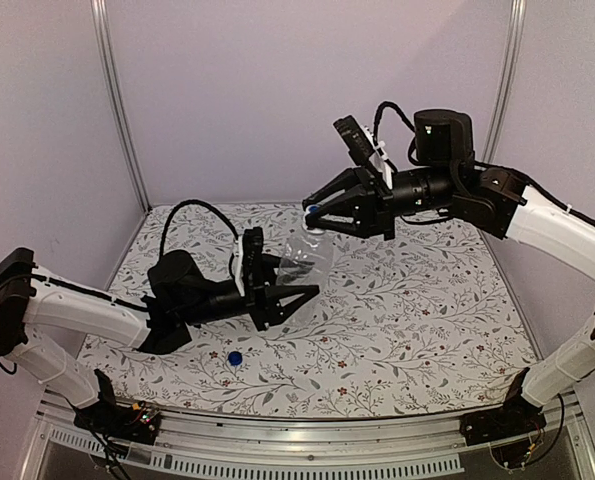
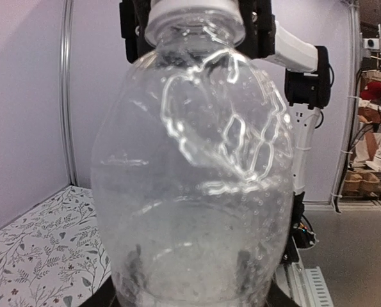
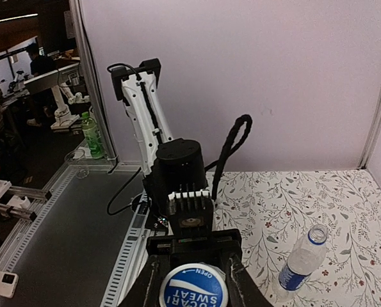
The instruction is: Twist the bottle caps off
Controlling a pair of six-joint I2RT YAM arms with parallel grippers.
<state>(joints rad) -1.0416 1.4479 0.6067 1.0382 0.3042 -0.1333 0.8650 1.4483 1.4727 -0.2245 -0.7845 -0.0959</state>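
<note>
A plain clear bottle (image 1: 314, 252) is held tilted above the table, and my left gripper (image 1: 295, 278) is shut on its lower body. Through the plastic in the left wrist view, the bottle (image 2: 190, 160) fills the frame and the dark fingers (image 2: 134, 268) show at its base. My right gripper (image 1: 315, 213) is shut on its whitish cap (image 3: 193, 291), which bears a blue printed top, with one finger on each side. A solid blue cap (image 1: 235, 358) lies loose on the table. A bottle with a blue label band (image 3: 299, 265) stands upright on the table, its mouth open.
The floral table cover (image 1: 427, 320) spans the workspace, with pale walls on three sides. The left arm's black cable (image 1: 192, 208) loops above the table at the back left. A metal rail (image 1: 307, 440) runs along the near edge.
</note>
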